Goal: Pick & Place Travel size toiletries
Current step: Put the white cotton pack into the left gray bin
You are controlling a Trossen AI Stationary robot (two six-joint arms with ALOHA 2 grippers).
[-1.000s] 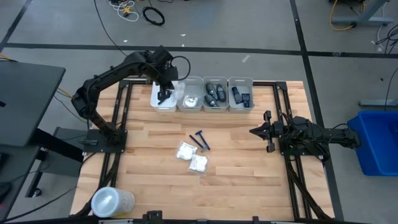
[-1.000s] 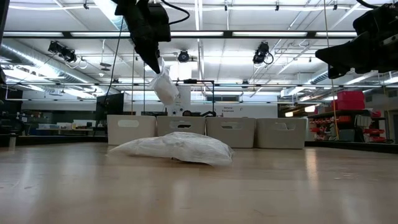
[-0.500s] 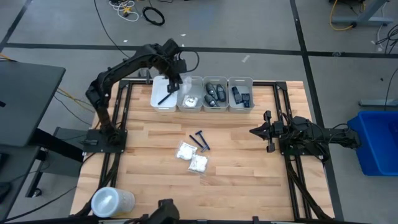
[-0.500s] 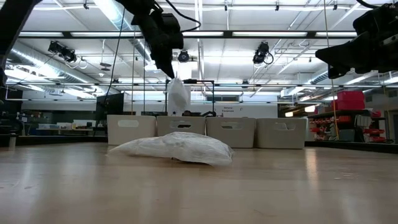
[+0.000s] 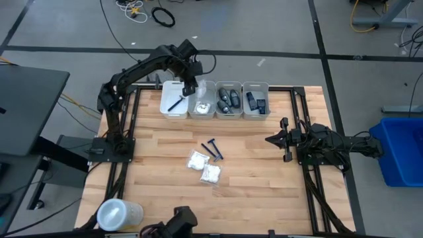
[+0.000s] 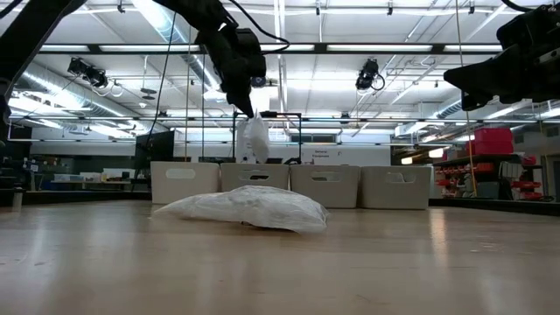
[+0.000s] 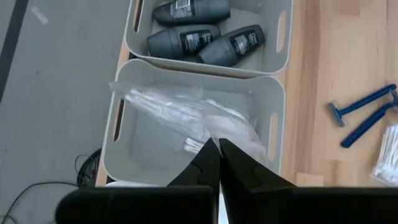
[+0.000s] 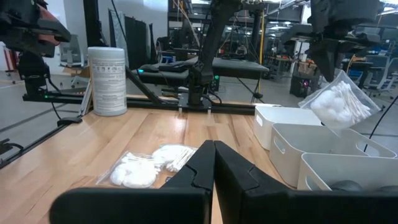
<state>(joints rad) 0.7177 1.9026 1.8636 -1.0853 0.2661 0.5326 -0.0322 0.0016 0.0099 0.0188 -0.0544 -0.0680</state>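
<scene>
From above, my left claw point(image 5: 195, 86) has swung from the first bin to over the second bin point(image 5: 202, 109); from table level it is pinched shut on a white packet point(image 6: 255, 140) hanging above that bin; my wrist camera shows the packet just over it.

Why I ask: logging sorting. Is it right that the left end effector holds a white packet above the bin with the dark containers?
Not quite. The left end effector holds the white packet above the neighbouring bin, beside the dark containers, as the left wrist view shows.
</scene>
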